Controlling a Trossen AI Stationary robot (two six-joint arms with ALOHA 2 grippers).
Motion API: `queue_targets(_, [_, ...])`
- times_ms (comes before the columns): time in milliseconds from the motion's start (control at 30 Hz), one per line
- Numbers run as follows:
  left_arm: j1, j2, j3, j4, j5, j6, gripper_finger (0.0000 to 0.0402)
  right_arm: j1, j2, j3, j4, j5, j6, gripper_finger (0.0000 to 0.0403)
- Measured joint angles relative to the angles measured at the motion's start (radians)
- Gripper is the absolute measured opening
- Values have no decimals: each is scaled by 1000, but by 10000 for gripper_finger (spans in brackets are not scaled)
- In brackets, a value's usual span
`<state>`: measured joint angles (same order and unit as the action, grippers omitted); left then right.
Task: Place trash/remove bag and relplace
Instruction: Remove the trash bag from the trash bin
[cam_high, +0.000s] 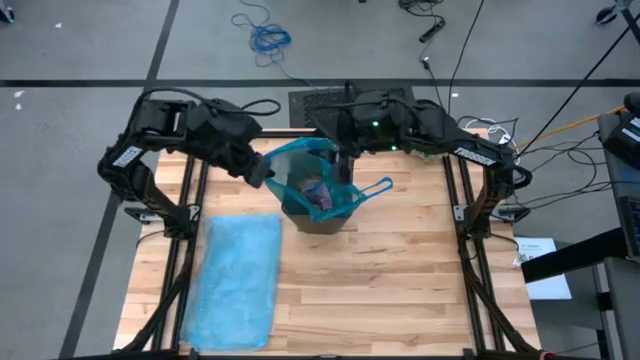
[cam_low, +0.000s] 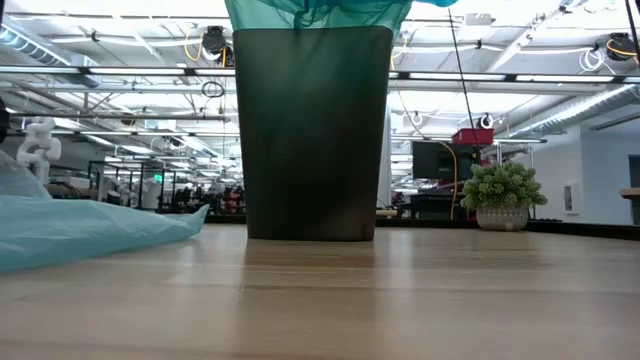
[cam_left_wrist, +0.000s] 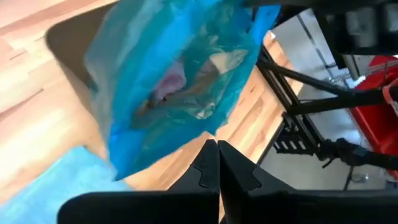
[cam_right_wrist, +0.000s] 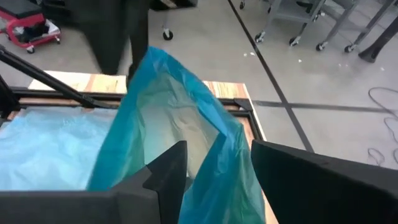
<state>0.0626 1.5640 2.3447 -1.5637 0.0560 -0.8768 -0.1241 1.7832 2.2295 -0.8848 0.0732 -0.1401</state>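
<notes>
In the low view, bare table (cam_low: 400, 300) fills the lower half of the frame. A flat spare bag (cam_low: 80, 230) of pale blue film lies at the left edge. Behind it, at centre, stands the dark bin (cam_low: 312, 130), upright on the wood, with the teal bag (cam_low: 315, 12) bunched above its rim at the top of the frame. A small potted plant (cam_low: 503, 195) sits far off at the right.

From above, the spare bag (cam_high: 238, 280) lies in the lower left of the table (cam_high: 400, 280), apart from the bin (cam_high: 318, 218), which is just above centre. The bag (cam_high: 315, 175) is pulled up out of the bin, and trash (cam_high: 320, 192) shows through its open mouth: brownish wads and a pink piece.

The left gripper (cam_high: 262, 172) is at the bag's left edge, jaws pressed together; in its wrist view the fingers (cam_left_wrist: 208, 171) meet with nothing visible between them, and the bag (cam_left_wrist: 180, 81) hangs just beyond with trash (cam_left_wrist: 177, 84) seen through the film.

The right gripper (cam_high: 345, 165) is at the bag's upper right rim. In its wrist view its fingers (cam_right_wrist: 168, 168) stand partly apart with the bag's film (cam_right_wrist: 211, 162) gathered between them, but it does not hold the bag yet.
</notes>
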Motion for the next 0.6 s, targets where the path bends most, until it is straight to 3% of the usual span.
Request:
queue_targets(133, [0, -4, 10, 90, 1, 22, 0, -13, 39, 0, -26, 9, 5, 133])
queue_targets(300, [0, -36, 11, 257, -8, 38, 0, -39, 49, 0, -163, 84, -32, 15])
queue_targets(433, [0, -67, 12, 301, -102, 75, 0, -67, 38, 0, -275, 88, -29, 4])
queue_targets(600, [3, -86, 13, 104, -246, 99, 0, -70, 6, 0, -352, 84, -31, 1])
